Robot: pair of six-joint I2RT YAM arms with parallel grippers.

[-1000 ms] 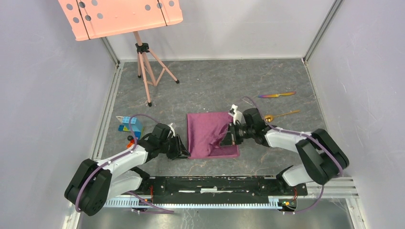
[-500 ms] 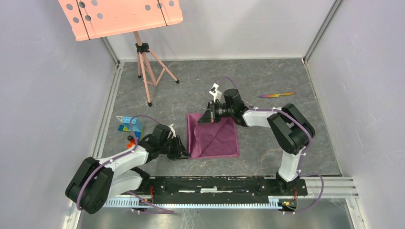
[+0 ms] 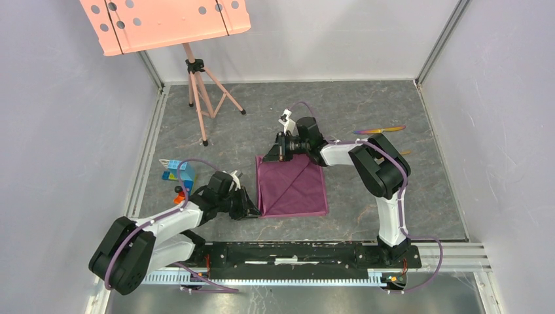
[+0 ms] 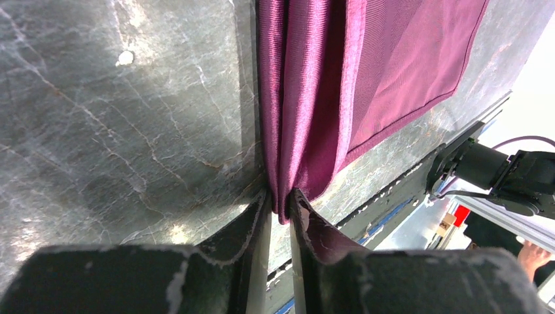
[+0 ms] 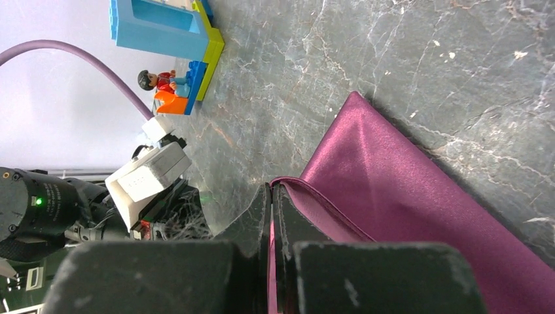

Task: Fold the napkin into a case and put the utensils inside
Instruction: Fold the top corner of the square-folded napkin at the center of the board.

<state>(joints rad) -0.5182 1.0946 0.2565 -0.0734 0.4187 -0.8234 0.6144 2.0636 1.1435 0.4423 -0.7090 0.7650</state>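
The napkin (image 3: 294, 190) lies in the middle of the table, partly folded, with a diagonal crease. It is thin, soft and a little shiny, so I judge it light, without stiffness, and ready to slip from a weak pinch. The hems and corners look the best places to hold.

My left gripper (image 4: 280, 208) is pinched on the bunched near-left edge. My right gripper (image 5: 271, 195) is clamped on the far-left corner. Whether each holds 1 layer or 2, I cannot tell. The knife lies just beyond the right arm, and the spoon I cannot find with certainty.
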